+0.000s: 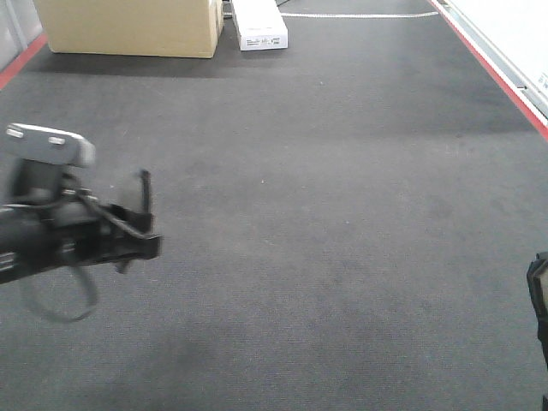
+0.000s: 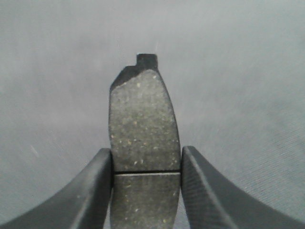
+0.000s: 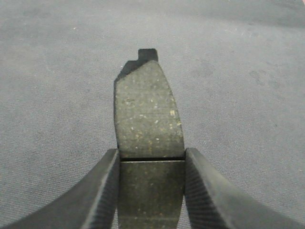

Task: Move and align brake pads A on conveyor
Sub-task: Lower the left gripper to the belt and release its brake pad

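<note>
Closest to the lens in the left wrist view: ribbed black fingers (image 2: 90,191) of the left tool (image 2: 146,160), drawn narrow onto the left-hand brake pad (image 2: 143,114). Gripped by both long edges, right at the centre groove, friction face toward the camera. Juts straight out ahead of the tool, long axis along the tool's own pointing line, small tab at the far tip. Much the same on the other wrist: right tool (image 3: 151,157) pinched on the right-hand brake pad (image 3: 148,109), likewise at the groove, likewise pointing dead ahead (tab at the far end too).

From the front, left tool over the left side of the conveyor (image 1: 325,214), seemingly clear of the belt and aimed across toward the middle; too blurred there to read the pad's angle. Only a dark sliver of the right arm (image 1: 539,308) at the right border. No other pads visible on the belt. Cardboard box (image 1: 128,26) and white carton (image 1: 259,26) at the far end, well apart from both tools.

Judging from that: neither pad laid down yet, so likely next, placing. Comes down to one relation: pad axis locked to tool axis, hence lying wherever the wrist points. Calls for both wrists on one heading before lowering, or else a skewed pair. Left arm nearer the belt's left half, right arm nearer its right.
</note>
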Robot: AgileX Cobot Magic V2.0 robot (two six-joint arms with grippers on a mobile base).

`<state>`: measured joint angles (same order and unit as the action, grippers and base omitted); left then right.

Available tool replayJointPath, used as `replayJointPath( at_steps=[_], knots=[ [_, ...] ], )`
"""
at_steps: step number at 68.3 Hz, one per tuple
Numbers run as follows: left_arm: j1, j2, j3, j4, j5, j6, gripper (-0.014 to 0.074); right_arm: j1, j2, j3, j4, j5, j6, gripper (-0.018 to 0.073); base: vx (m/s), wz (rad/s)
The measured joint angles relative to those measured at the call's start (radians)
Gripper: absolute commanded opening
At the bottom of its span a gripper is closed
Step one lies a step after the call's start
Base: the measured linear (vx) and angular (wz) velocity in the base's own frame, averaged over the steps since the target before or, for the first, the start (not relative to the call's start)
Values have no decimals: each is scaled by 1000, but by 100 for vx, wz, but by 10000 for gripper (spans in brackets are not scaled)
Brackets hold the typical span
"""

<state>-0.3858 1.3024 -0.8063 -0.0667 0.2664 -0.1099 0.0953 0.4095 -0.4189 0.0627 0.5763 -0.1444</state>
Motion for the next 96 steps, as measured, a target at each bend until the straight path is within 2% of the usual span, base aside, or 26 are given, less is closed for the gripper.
replayJointPath(
  at_steps=[17,26,34,52,69,77,87,96],
  knots=[
    [0,278,-68,0,28,-172,209,0,0,0,0,0,0,4,0,0],
    [0,346,-79,0,38,-246,209,0,0,0,0,0,0,4,0,0],
    [0,381,-80,-1,38,-281,214,0,0,0,0,0,0,4,0,0],
    [0,419,-83,-2,37,-294,304,0,0,0,0,0,0,4,0,0],
    [0,426,-89,-2,31,-295,493,0,0,0,0,0,0,4,0,0],
    [0,399,-89,-2,35,-295,555,0,0,0,0,0,0,4,0,0],
    [-1,273,-89,18,44,-294,542,0,0,0,0,0,0,4,0,0],
    [-1,110,-89,104,113,-293,444,0,0,0,0,0,0,4,0,0]
  ],
)
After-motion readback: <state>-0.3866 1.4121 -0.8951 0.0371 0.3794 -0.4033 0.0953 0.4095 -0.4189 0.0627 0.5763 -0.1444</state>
